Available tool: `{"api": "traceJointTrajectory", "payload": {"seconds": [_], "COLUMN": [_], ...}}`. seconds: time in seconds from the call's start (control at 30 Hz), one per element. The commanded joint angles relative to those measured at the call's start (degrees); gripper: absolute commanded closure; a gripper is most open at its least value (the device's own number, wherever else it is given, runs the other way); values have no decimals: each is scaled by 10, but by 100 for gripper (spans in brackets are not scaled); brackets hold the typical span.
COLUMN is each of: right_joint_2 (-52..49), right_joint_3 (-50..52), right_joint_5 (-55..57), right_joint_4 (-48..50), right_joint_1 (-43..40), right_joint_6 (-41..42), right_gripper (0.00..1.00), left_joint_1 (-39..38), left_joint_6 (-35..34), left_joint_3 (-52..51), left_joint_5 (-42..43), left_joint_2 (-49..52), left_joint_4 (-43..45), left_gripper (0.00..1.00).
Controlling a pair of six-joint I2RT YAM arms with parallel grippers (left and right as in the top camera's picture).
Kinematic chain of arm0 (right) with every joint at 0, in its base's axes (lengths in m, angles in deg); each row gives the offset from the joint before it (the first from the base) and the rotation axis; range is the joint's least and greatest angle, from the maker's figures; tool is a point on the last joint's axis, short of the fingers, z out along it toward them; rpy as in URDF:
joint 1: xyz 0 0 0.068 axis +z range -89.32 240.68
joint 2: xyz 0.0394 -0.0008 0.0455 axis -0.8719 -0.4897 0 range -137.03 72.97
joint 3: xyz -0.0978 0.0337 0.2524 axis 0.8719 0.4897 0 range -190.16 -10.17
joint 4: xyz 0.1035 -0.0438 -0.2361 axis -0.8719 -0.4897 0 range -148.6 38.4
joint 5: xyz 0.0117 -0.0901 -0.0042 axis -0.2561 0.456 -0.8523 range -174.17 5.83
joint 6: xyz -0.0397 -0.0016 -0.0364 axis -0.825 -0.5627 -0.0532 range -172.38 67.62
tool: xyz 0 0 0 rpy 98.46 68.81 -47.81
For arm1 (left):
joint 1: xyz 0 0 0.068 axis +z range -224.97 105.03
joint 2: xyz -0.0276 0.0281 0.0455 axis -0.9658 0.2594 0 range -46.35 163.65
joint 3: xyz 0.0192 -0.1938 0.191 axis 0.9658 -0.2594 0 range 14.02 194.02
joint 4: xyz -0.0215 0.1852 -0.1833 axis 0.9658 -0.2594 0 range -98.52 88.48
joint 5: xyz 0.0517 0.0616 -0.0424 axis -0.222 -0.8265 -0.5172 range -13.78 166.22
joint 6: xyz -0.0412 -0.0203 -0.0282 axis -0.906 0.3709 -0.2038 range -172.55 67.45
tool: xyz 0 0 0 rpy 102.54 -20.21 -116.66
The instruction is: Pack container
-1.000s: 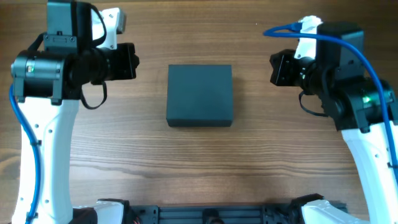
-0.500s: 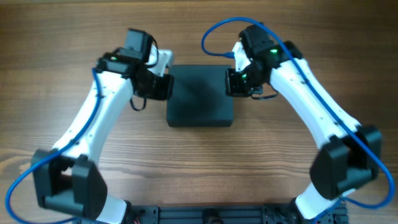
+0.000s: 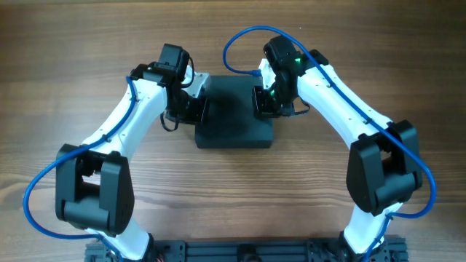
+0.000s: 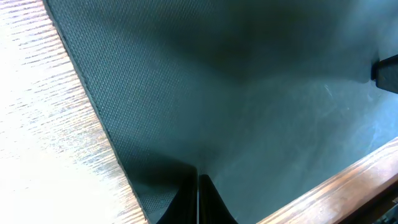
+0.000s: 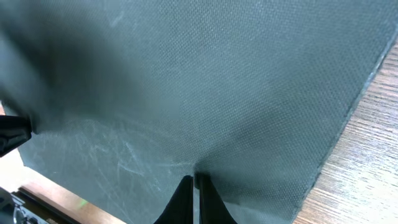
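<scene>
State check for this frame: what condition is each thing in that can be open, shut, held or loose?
container: lid down flat, shut; resting on the table; held by neither gripper.
left gripper: shut, empty; tips at the lid's top near its left edge; contact cannot be told.
right gripper: shut, empty; tips at the lid's top near its right edge; contact cannot be told.

Overhead is evenly lit and sharp, with just soft shadows under the arms on the table [image 3: 233, 207]. The left wrist view blows the wood at 9 o'clock out to near white, and the container [image 4: 249, 112] lid goes murky toward 12. The right wrist view is crisper, with the weave clear mid-frame and shadow pooling at 9. The fingers [image 4: 211, 211] at 6 look maybe slightly soft.
</scene>
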Motion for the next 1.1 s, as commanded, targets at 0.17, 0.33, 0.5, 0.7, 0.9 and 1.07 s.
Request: {"api": "traceJointTrajectory", "payload": {"seconds": [0.17,0.33,0.5,0.7,0.9,1.07], "right_joint_2": [222,340,353,343,342,342], "right_joint_3": [-10,-10,-9,-9,-9,-9], "right_joint_5": [150,269,280,281,281,281], "right_joint_4": [41,23,-33,-39,-39,-39], "right_joint_1": [-16,-63,-130,-148,-148,-148], "right_joint_6": [12,8,-31,-54,-52,-52], "right_gripper": [96,95,96,74,0,0], "left_joint_1": [2,26,101,221,257,257], "left_joint_6": [-2,-2,-2,-2,-1,-1], "left_joint_3": [78,118,118,118,118,118], "left_joint_5": [-42,-139,-215,-222,-222,-222], "left_joint_2": [-52,-123,-198,-216,-215,-215], "left_joint_4": [-108,-149,-152,-152,-152,-152], "left_gripper": [93,59,45,0,0,0]}}
